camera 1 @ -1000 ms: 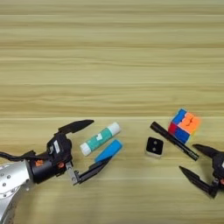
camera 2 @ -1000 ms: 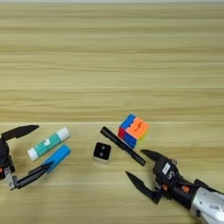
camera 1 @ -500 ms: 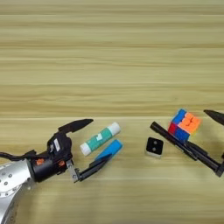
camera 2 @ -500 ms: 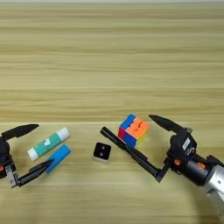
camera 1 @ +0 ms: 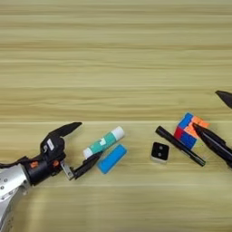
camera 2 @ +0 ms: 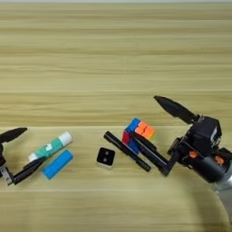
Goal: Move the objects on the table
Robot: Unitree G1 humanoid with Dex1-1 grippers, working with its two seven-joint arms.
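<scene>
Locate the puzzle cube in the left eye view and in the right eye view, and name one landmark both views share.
Left eye view: the puzzle cube sits at the right, below mid-height, beside the middle of the black marker.
Right eye view: the puzzle cube sits just right of centre, below mid-height, with one finger of the open right gripper crossing in front of it.
Shared landmark: the small black-and-white cube lies lower left of it in both.

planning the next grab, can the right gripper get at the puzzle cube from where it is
Probably yes. The right gripper is open, one finger high above the puzzle cube, the other spread beyond it. The black marker lies against the cube's near-left side, away from the gripper's approach.
</scene>
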